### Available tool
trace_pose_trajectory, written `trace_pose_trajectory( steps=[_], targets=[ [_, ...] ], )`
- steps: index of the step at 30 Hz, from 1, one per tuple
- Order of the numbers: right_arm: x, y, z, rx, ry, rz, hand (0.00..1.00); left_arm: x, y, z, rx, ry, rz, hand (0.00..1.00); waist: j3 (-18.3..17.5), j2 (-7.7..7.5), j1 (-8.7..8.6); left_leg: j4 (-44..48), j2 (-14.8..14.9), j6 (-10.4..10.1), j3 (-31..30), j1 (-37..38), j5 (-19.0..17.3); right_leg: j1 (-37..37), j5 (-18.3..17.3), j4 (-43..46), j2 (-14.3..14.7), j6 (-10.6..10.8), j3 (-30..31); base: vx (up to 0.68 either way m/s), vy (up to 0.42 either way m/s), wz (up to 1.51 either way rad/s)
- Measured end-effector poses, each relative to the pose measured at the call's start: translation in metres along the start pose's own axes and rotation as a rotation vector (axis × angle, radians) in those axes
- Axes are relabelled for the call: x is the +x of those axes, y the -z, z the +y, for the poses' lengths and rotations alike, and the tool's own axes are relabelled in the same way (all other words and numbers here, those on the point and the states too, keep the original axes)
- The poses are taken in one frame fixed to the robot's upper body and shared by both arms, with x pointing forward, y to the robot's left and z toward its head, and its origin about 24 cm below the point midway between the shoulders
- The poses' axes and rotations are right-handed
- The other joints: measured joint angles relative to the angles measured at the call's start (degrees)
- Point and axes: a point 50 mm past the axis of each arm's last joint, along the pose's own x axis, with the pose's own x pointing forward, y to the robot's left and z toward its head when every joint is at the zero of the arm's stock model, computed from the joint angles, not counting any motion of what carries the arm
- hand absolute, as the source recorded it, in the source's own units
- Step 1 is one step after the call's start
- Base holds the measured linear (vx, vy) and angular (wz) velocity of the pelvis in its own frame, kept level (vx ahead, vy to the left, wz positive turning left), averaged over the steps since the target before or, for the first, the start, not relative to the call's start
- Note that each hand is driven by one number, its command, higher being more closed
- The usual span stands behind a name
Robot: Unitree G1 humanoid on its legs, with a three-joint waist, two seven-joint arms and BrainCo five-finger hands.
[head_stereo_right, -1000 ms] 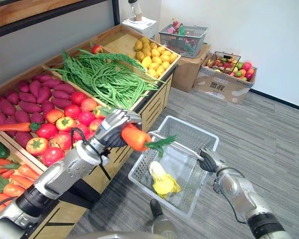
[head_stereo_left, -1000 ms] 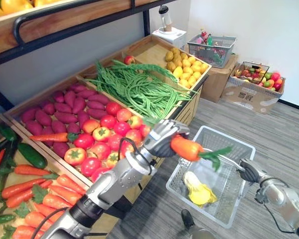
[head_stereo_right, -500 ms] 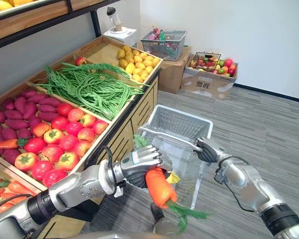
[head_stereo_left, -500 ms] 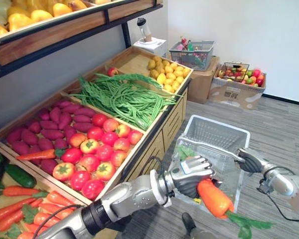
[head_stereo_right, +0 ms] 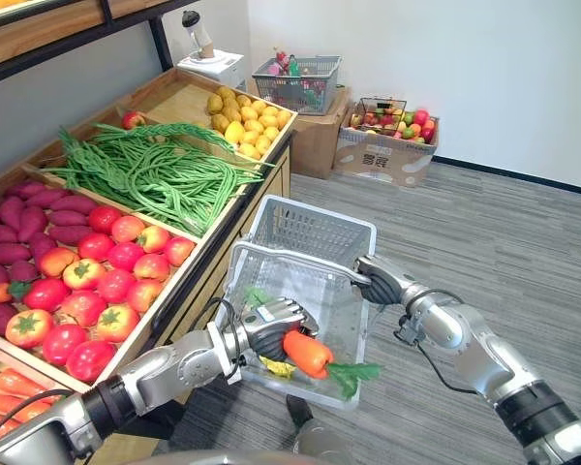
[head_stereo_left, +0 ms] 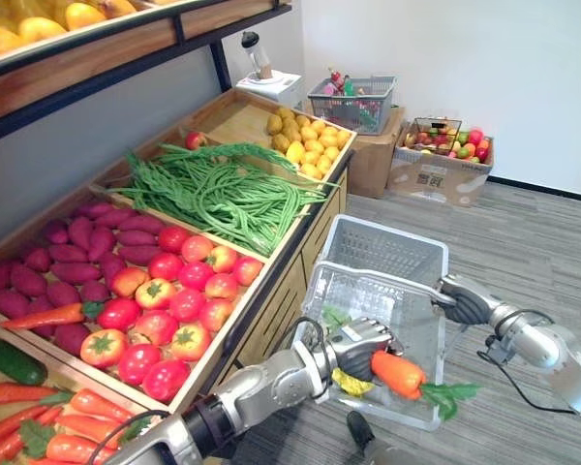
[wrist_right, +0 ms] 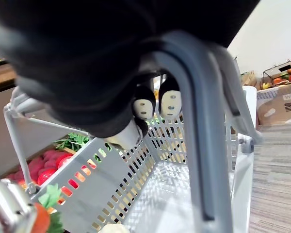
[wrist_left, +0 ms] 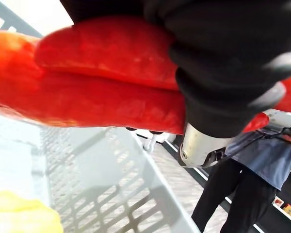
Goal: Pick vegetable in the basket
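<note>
An orange carrot point(head_stereo_left: 399, 373) with green leaves is held in my left hand point(head_stereo_left: 358, 347), whose fingers curl round its thinner part; it hangs above the grey plastic basket point(head_stereo_left: 387, 249), near the front wall. In the left wrist view the carrot point(wrist_left: 97, 92) lies right against the hand's dark cover. My right hand point(head_stereo_left: 467, 301) is shut on the basket's handle point(head_stereo_left: 378, 274) at the right side, and its fingers point(wrist_right: 157, 104) wrap the grey bar. A yellow vegetable point(head_stereo_right: 274, 366) lies on the basket's floor, and a green leafy one point(head_stereo_left: 335, 318) sits beside my left hand.
A wooden produce stand on the left holds tomatoes point(head_stereo_left: 179, 295), purple sweet potatoes point(head_stereo_left: 87, 242), green beans point(head_stereo_left: 223, 189), yellow fruit point(head_stereo_left: 305, 136) and carrots point(head_stereo_left: 63, 450). A second basket point(head_stereo_left: 353, 97) and cardboard boxes point(head_stereo_left: 441, 174) stand by the far wall. A person point(wrist_left: 242, 165) stands nearby.
My left hand has brought the carrot lower over the basket. The camera has shifted, so the whole scene sits differently.
</note>
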Motion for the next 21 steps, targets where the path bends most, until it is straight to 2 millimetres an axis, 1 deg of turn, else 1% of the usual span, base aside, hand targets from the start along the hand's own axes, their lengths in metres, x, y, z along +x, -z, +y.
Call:
trace_pose_trajectory(
  steps=[5,9,10,13,14,18,21],
  targets=[
    [0.0,0.0,0.0,0.021,-0.011,-0.004,1.0,0.005,0.009,-0.009,0.034,0.029,0.058,1.0,-0.01,-0.21,-0.3,0.0,-0.06,-0.01,0.22,0.16,-0.01,0.01,0.01,0.09,0.07,0.01,0.2,0.0,-0.002,-0.02],
    [0.0,-0.001,0.001,0.03,-0.025,-0.006,1.0,0.003,0.022,-0.018,0.048,0.069,0.125,1.0,0.25,-0.68,-0.34,0.08,0.01,0.08,0.37,0.16,-0.05,0.02,-0.29,-0.13,0.04,-0.35,0.19,0.0,0.0,0.0],
    [0.0,-0.001,0.001,0.03,-0.029,-0.006,1.0,0.002,0.027,-0.022,0.043,0.081,0.158,1.0,0.28,-0.73,-0.35,0.08,0.01,0.13,0.41,0.16,-0.08,0.0,-0.36,-0.15,0.04,-0.46,0.18,0.0,0.0,0.0],
    [0.001,-0.002,0.005,0.034,-0.049,-0.011,1.0,0.001,0.033,-0.023,0.082,0.099,0.176,1.0,0.51,-1.1,-0.38,0.08,0.01,0.2,0.52,0.16,-0.12,-0.03,-0.33,-0.22,0.04,-0.47,0.19,0.0,0.0,0.0],
    [0.001,-0.002,0.006,0.035,-0.054,-0.012,1.0,0.002,0.034,-0.022,0.091,0.103,0.179,0.0,0.59,-1.22,-0.37,0.08,0.01,0.21,0.52,0.16,-0.13,-0.03,-0.31,-0.22,0.04,-0.44,0.19,0.0,0.0,0.0],
    [0.004,-0.005,0.011,0.05,-0.062,-0.025,1.0,0.003,0.042,-0.02,0.131,0.12,0.211,0.0,1.12,-2.08,-0.43,0.04,0.01,0.21,0.52,0.15,-0.13,-0.04,-0.13,-0.22,0.02,-0.17,0.14,0.0,0.0,0.0],
    [0.005,-0.006,0.012,0.059,-0.06,-0.03,1.0,0.005,0.045,-0.022,0.142,0.13,0.235,0.0,1.21,-2.22,-0.41,-0.04,-0.02,0.23,0.5,0.12,-0.13,-0.02,-0.13,-0.22,-0.08,-0.17,0.0,0.0,0.0,0.0]
  ],
)
